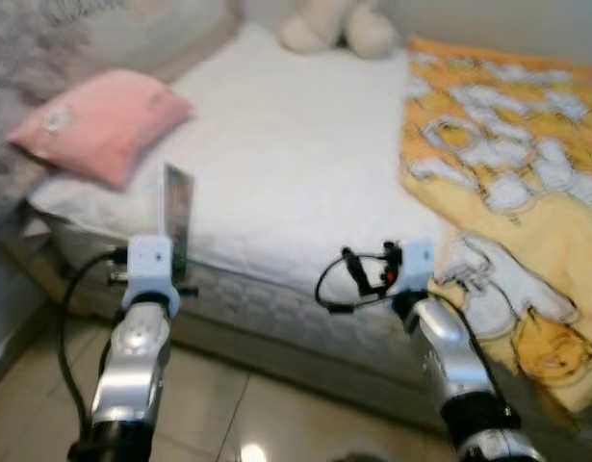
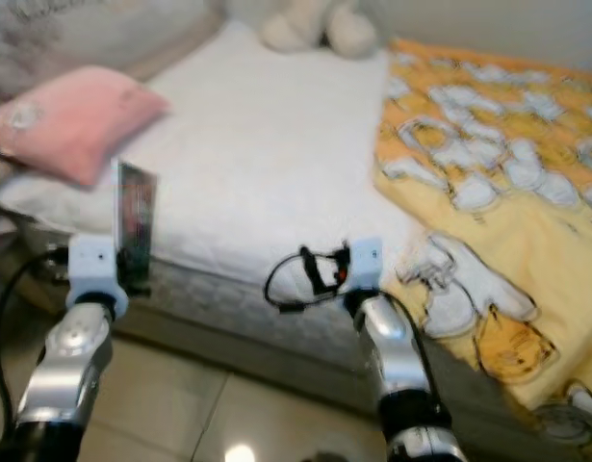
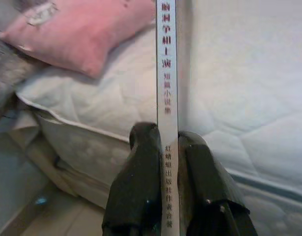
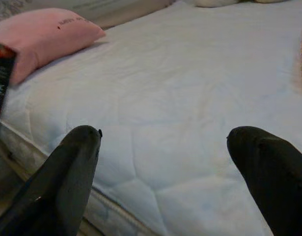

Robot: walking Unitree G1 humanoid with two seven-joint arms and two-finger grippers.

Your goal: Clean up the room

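A thin book (image 1: 178,217) stands upright in my left gripper (image 3: 166,142), which is shut on its lower end at the near left edge of the bed. Its white spine (image 3: 166,73) carries printed characters. My right gripper (image 4: 165,147) is open over the white mattress (image 1: 296,144), with nothing between its fingers (image 4: 79,162). A pink pillow (image 1: 98,120) lies on the bed's left side, beyond the book. A yellow patterned blanket (image 1: 507,164) covers the bed's right side.
A cream plush toy (image 1: 336,27) sits at the head of the bed. A grey patterned fabric (image 1: 16,58) lies at the far left. Tiled floor (image 1: 238,414) runs along the bed's near side beneath my arms.
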